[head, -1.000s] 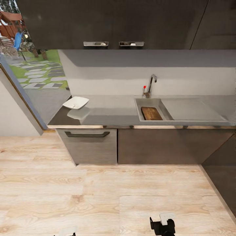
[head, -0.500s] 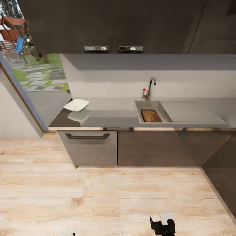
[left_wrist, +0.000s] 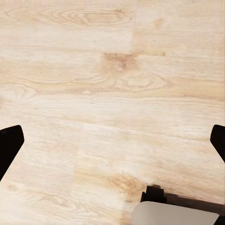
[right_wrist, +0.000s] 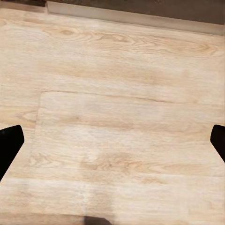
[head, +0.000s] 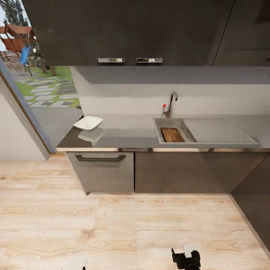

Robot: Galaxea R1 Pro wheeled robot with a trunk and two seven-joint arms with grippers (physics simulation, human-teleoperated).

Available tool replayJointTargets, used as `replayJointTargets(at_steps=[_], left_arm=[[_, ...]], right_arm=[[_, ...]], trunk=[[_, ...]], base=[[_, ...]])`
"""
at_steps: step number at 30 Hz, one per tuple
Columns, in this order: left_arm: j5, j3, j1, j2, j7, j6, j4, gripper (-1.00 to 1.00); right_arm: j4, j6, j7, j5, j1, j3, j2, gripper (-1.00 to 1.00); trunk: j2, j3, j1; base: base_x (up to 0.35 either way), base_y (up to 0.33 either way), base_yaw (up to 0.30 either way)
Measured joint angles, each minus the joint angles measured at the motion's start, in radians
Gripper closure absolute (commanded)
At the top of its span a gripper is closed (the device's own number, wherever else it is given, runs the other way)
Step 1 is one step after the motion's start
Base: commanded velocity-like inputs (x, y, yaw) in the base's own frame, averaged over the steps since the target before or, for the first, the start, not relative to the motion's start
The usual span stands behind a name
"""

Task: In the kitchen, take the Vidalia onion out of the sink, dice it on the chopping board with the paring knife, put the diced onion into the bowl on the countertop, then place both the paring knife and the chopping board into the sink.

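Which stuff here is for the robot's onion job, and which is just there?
For the job:
- sink
- chopping board, lying in the sink
- bowl
- countertop

Just there:
- tap
- upper cabinets
- drawer handle
- wooden floor
- garden outside
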Motion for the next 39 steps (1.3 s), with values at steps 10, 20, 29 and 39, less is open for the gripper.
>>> replayJointTargets(at_steps=[10,20,29,39], left_arm=[[0.000,0.000,0.000,0.000,0.000,0.000,0.000,-1.00],[0.000,-0.001,0.000,-0.001,0.000,0.000,0.011,-1.00],[-0.001,-0.001,0.000,-0.002,0.000,0.000,0.012,-1.00],[0.000,-0.001,0.000,-0.002,0.000,0.000,0.012,-1.00]], right_arm=[[0.000,0.000,0.000,0.000,0.000,0.000,0.000,-1.00],[0.000,0.000,0.000,0.000,0.000,0.000,0.000,-1.00],[0.000,0.000,0.000,0.000,0.000,0.000,0.000,-1.00],[0.000,0.000,0.000,0.000,0.000,0.000,0.000,-1.00]], trunk=[[0.000,0.016,0.000],[0.000,0.032,0.000],[0.000,0.046,0.000],[0.000,0.062,0.000]], base=[[0.000,0.000,0.000],[0.000,0.000,0.000],[0.000,0.000,0.000],[0.000,0.000,0.000]])
